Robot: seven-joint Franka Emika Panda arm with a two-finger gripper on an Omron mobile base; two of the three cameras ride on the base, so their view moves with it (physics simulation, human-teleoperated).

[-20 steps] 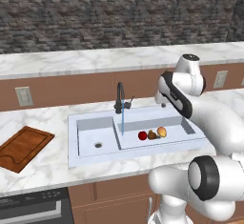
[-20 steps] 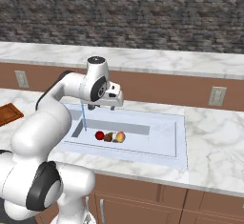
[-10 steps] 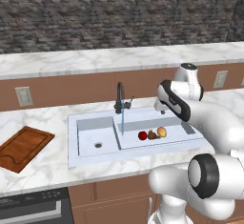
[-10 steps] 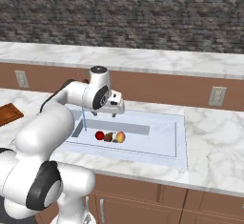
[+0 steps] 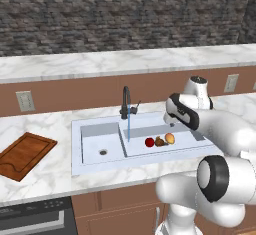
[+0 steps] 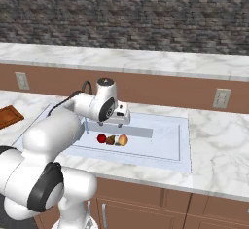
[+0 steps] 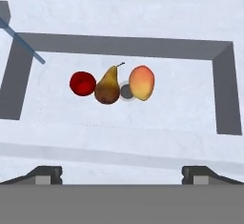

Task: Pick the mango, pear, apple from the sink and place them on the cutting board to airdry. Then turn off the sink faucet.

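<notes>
The mango [image 7: 141,82], the pear [image 7: 107,87] and the apple [image 7: 83,83] are seen lying in a short row on the floor of the right basin of the sink [image 5: 95,165], about the basin's middle. In the hand view the pear is set between the other two, touching or nearly touching the apple on one side, with the round drain [image 7: 126,92] showing between pear and mango; the pear's stem is pointed away from the camera. A thin stream of water [image 5: 129,126] is seen falling from the spout of the sink faucet [image 5: 125,101] into the sink near the divider between the basins, well apart from the fruit.

The gripper [image 6: 114,124] is held above the right basin, over the fruit and clear of them. Its jaws are spread wide, with the fingertips [image 7: 46,174] far apart at the bottom of the hand view and nothing between them.

The cutting board [image 5: 24,153] is lain flat on the marble desk [image 5: 45,179] toward its left end, well apart from the sink, with nothing resting on it.
</notes>
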